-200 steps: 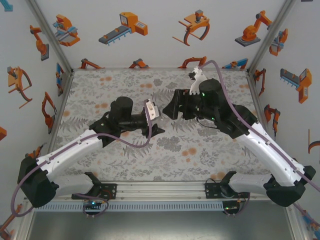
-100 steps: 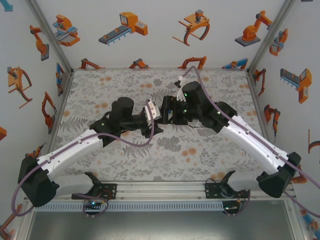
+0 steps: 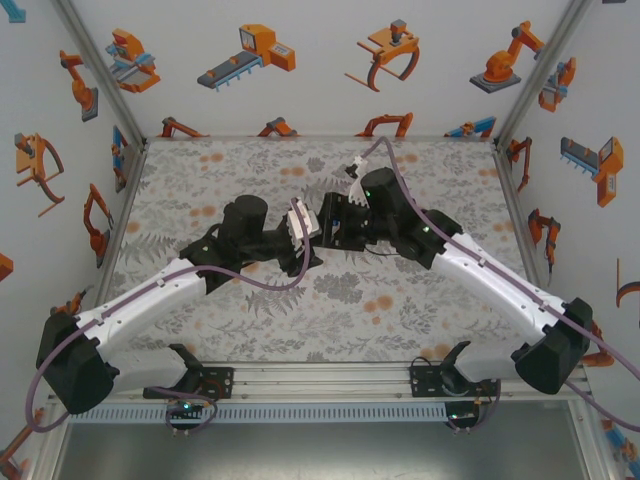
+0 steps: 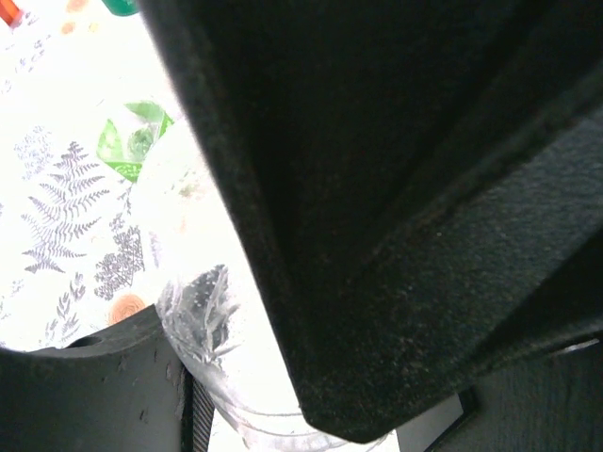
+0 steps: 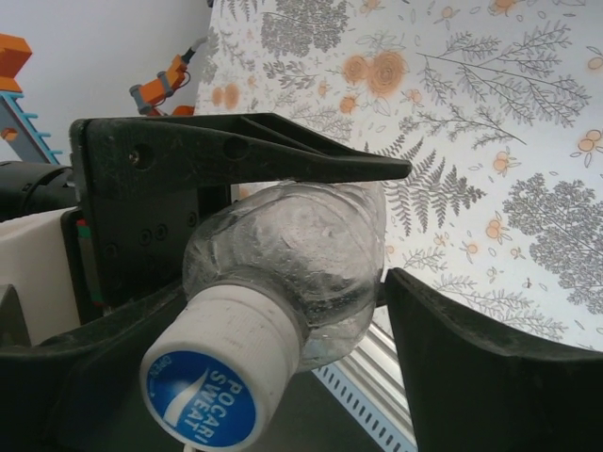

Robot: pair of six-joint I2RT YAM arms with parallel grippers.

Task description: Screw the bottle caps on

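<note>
— Clear plastic bottle [image 5: 301,254]: where is it?
— Clamped between the left gripper's [image 3: 308,250] jaws (crinkled walls).
— And the white, blue-topped cap [image 5: 221,372]?
— On the bottle's neck, between the right gripper's [image 5: 283,372] jaws, which stand apart, one clear of it.

Above the middle of the table [image 3: 400,310] the two grippers meet tip to tip, the left gripper [image 3: 308,242] on the left and the right gripper [image 3: 330,228] on the right. A bottle [image 5: 306,250] sits between the left gripper's jaws. The cap [image 5: 217,372] on its neck points at the right gripper, whose jaws flank it on both sides.
</note>
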